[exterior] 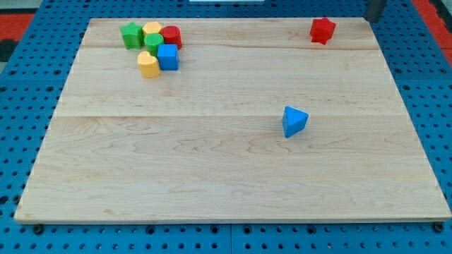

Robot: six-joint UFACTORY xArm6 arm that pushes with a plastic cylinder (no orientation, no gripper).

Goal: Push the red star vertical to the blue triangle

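no readable text, labels, brands, numbers or signs anywhere in view

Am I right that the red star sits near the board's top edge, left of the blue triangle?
Not quite. The camera view shows the red star near the board's top edge, but slightly to the view's right of the blue triangle, not left.

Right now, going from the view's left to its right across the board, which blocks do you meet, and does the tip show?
green star → two yellow blocks → green cylinder → blue cube → red cylinder → blue triangle → red star → my tip, at the view's top right.
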